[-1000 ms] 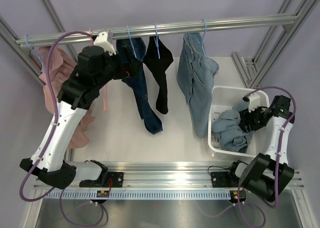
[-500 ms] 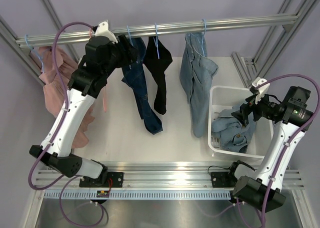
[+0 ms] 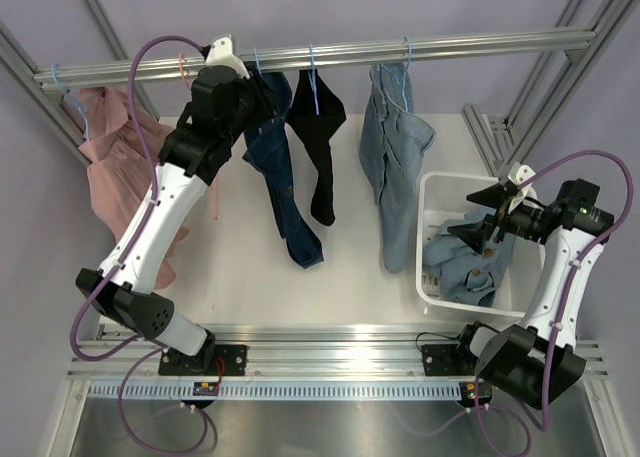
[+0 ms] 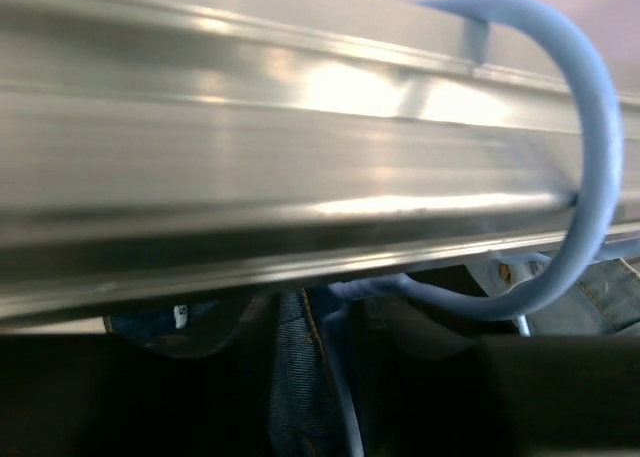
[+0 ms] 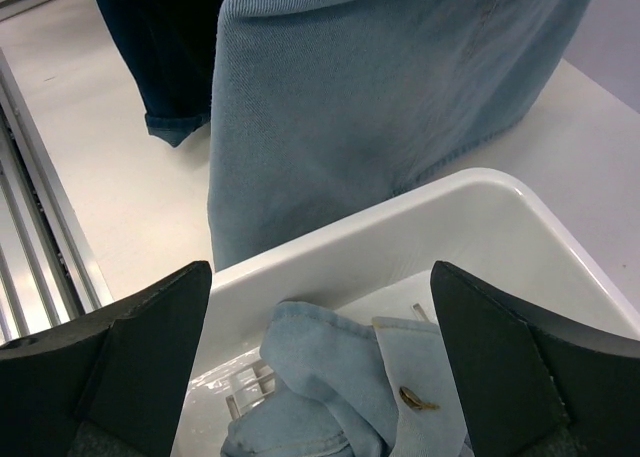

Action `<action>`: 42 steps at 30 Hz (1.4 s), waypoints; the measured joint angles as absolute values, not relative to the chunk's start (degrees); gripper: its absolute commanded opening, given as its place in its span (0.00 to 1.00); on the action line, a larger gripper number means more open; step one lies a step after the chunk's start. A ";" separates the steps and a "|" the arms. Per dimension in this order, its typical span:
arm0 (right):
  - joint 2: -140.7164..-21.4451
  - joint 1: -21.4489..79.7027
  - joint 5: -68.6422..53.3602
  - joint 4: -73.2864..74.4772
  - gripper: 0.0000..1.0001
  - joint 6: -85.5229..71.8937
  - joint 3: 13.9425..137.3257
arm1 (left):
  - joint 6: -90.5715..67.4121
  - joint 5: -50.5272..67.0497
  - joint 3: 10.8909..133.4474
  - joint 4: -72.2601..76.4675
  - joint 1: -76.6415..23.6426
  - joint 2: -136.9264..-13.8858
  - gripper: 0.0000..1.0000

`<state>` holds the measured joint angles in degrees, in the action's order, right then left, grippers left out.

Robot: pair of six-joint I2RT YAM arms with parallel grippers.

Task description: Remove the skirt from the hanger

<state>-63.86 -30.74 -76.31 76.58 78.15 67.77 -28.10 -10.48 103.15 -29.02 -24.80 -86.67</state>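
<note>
**Skirt on the rail, right pincer wide over the basket**

Skirt: the pale denim skirt [image 3: 395,167] hangs from its light blue hanger [image 3: 407,49] on the metal rail [image 3: 480,45]. It is right of centre, with its hem down near the white table [image 3: 230,267]. Neither arm touches it.

Right arm: the right gripper [image 3: 476,213] sits over the far part of the white basket [image 3: 440,181], fingers spread wide with nothing between them. In the wrist view the skirt's lower edge hangs just beyond the basket rim. A crumpled light denim piece [image 3: 462,259] lies inside the basket.

Left arm: reaches up to the rail. The left gripper [image 3: 258,95] is pressed in at the top of the dark jeans [image 3: 283,182], by their blue hook [image 4: 590,127], which loops over the rail. Its fingers are only a dark blur in the wrist view, so I cannot tell whether they are apart or together.

Others on the rail: a black garment [image 3: 318,147] between the jeans and the skirt, and a pink garment [image 3: 110,167] at the far left.
</note>
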 measured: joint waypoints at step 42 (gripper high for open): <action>-60.95 -19.49 -73.21 75.88 1.00 66.72 73.08 | -9.26 -4.75 88.29 -23.44 -24.12 -65.98 0.00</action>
